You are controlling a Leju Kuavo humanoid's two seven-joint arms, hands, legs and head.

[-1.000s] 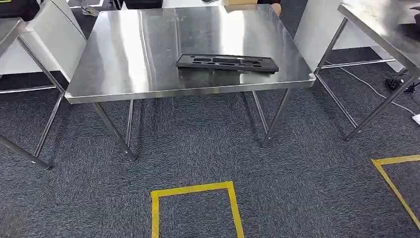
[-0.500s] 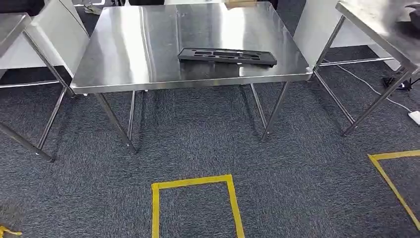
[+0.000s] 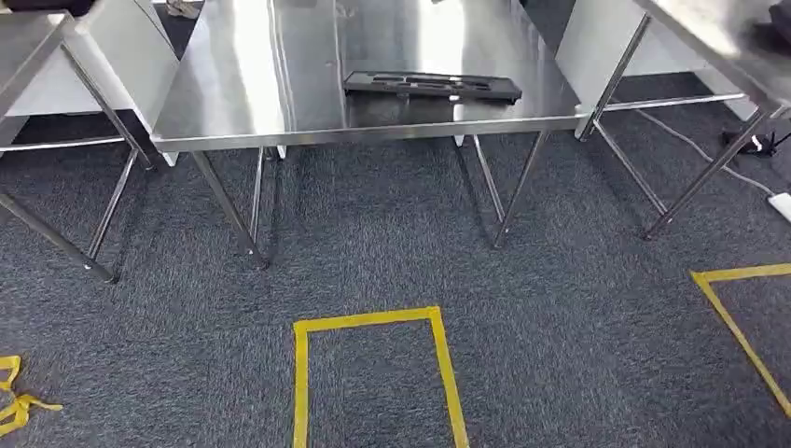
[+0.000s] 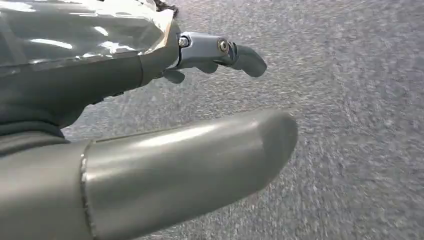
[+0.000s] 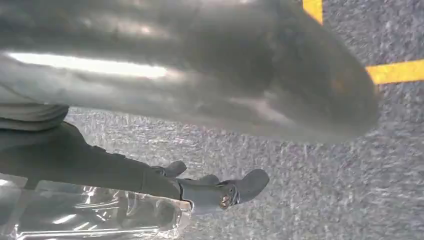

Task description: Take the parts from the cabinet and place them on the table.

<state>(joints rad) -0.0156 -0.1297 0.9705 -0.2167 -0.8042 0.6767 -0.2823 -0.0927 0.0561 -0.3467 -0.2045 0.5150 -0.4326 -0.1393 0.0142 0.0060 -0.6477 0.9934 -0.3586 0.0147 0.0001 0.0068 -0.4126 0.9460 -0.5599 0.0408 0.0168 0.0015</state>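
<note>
A black moulded part tray lies flat near the front right of the steel table ahead of me. My left hand hangs over grey carpet, its thick thumb and darker fingers stretched apart with nothing between them. My right hand also hangs over carpet, fingers held out and empty. A clear plastic film lies along the back of each hand. The cabinet is out of sight.
Steel tables flank the middle one on the left and right, with slanted legs reaching to the floor. A yellow tape square marks the carpet before me, another at the right. A white cable runs across the floor.
The whole picture has slid upward and the table looks slightly smaller, so the camera has moved. The tray stays put on the table. Yellow tape scraps have come into view at bottom left.
</note>
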